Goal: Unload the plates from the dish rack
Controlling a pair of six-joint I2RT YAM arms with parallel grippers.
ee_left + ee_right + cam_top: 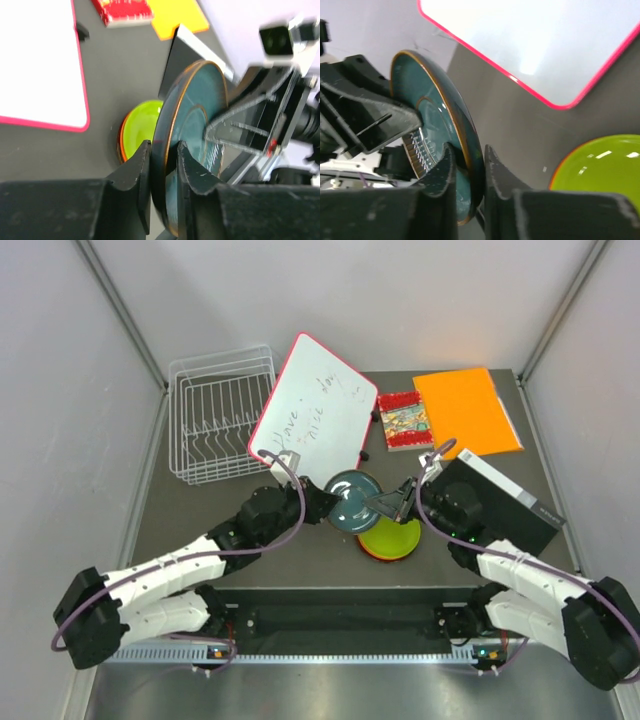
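Note:
A dark teal plate [352, 498] with an orange rim is held at a tilt above the table's middle, between both grippers. My left gripper [335, 502] is shut on its rim from the left, fingers on both faces [162, 147]. My right gripper [378, 504] clamps the opposite rim [468, 150]. The teal plate fills the left wrist view [192, 110] and the right wrist view [427, 100]. A lime green plate [392, 538] lies flat on a stack just right of it, an orange rim showing under it [142, 125]. The white wire dish rack [222, 415] at the back left holds no plates.
A pink-framed whiteboard [315, 405] leans beside the rack, just behind the held plate. A red booklet [403, 420] and an orange folder [467, 410] lie at the back right. A black and white box [495, 502] sits under my right arm.

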